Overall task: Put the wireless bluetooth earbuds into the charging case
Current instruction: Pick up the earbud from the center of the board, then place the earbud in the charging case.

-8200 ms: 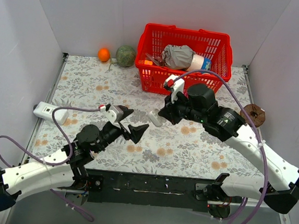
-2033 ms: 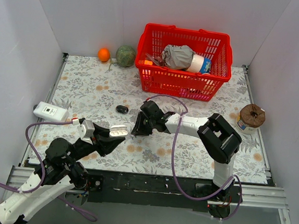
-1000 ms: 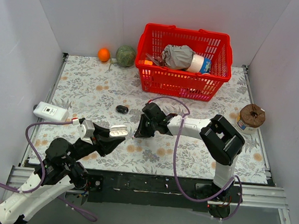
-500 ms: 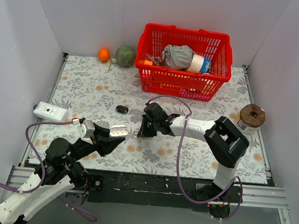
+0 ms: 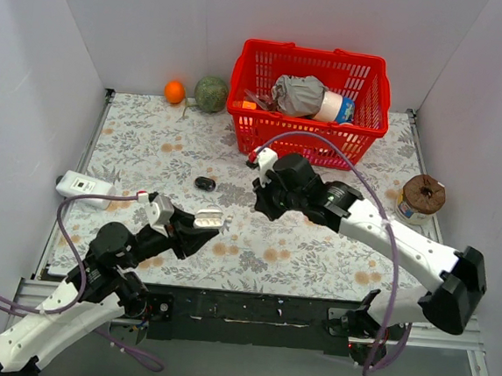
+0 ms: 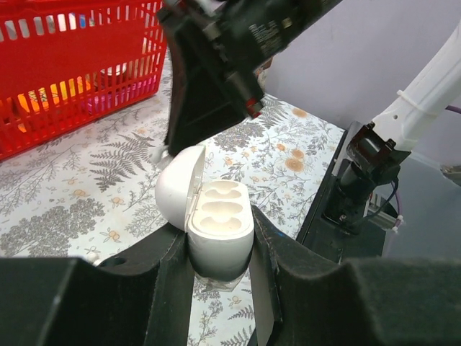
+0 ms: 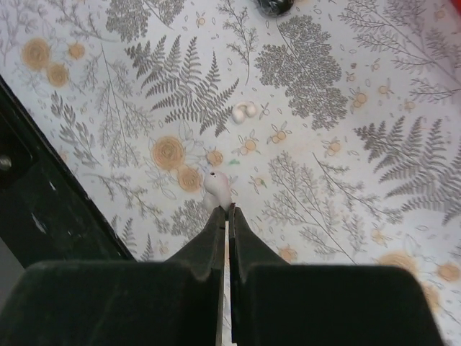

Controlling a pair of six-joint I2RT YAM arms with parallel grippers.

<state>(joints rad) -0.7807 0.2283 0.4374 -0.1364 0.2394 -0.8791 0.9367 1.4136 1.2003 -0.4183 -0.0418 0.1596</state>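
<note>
The white charging case (image 6: 216, 220) stands upright between my left gripper's (image 5: 192, 233) pads, lid flipped open and both wells bare. My right gripper (image 7: 226, 210) is shut on a small white earbud (image 7: 217, 187), pinched at its tips and lifted above the floral cloth. In the top view that gripper (image 5: 262, 207) hangs just right of and beyond the case (image 5: 207, 220). A second white earbud (image 7: 243, 112) lies loose on the cloth past the held one.
A black oval pebble (image 5: 204, 183) lies on the cloth left of my right gripper. A red basket (image 5: 307, 100) of clutter stands at the back, with an orange (image 5: 174, 91) and green ball (image 5: 211, 93) beside it. A white device (image 5: 84, 188) lies left, a jar (image 5: 423, 196) right.
My right gripper has closed on the white earbud and lifted off the cloth, the arm swinging up and to the right. My left arm has nudged the open case slightly forward.
</note>
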